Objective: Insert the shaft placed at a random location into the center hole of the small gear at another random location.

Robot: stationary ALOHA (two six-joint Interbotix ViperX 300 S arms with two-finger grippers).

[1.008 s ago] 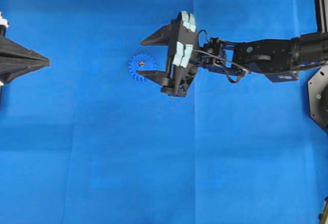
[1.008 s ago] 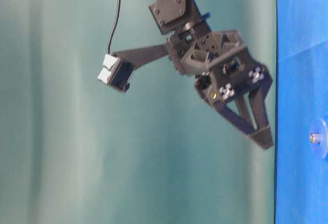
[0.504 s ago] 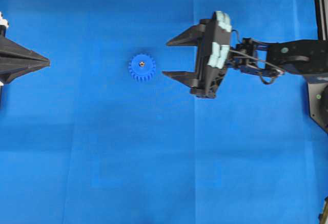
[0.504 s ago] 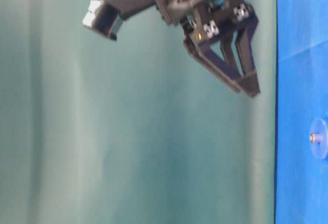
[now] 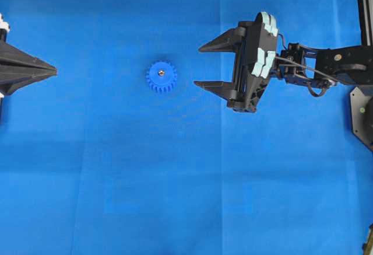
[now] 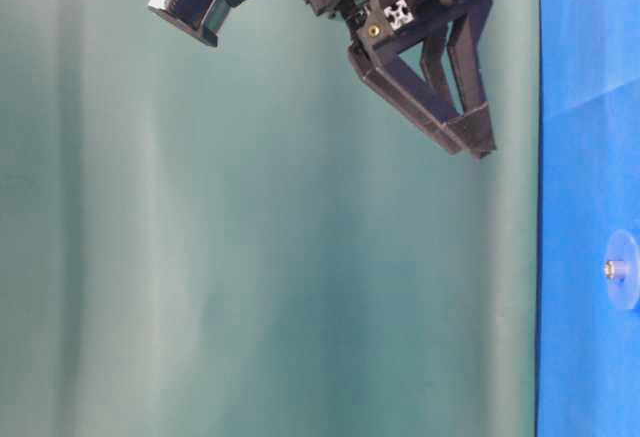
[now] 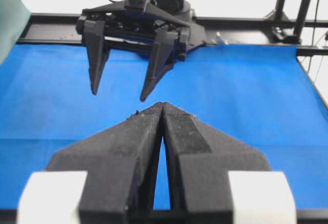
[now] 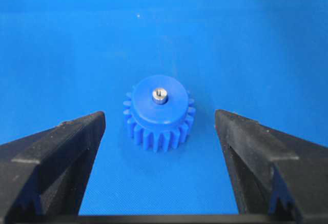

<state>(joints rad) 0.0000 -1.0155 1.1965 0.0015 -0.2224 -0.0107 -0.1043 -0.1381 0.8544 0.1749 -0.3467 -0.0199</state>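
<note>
The small blue gear (image 5: 161, 77) lies flat on the blue cloth, left of centre. The silvery shaft (image 5: 161, 72) stands in the centre hole of its hub, its shiny end sticking up; the hole itself is hidden by it. Gear (image 8: 159, 112) and shaft (image 8: 159, 96) also show in the right wrist view, and from the side in the table-level view (image 6: 624, 269). My right gripper (image 5: 198, 66) is open and empty, raised above the cloth, to the right of the gear. My left gripper (image 5: 53, 70) is shut and empty at the far left edge; its tips (image 7: 163, 104) are pressed together.
The blue cloth (image 5: 175, 179) covers the table. The right arm (image 5: 326, 65) stretches in from the right edge. A black frame rail (image 7: 246, 23) runs along the far side in the left wrist view.
My right gripper has drawn back to the right and risen away from the gear, open and empty. The gear with the shaft in it has stayed put. The left gripper has not moved.
</note>
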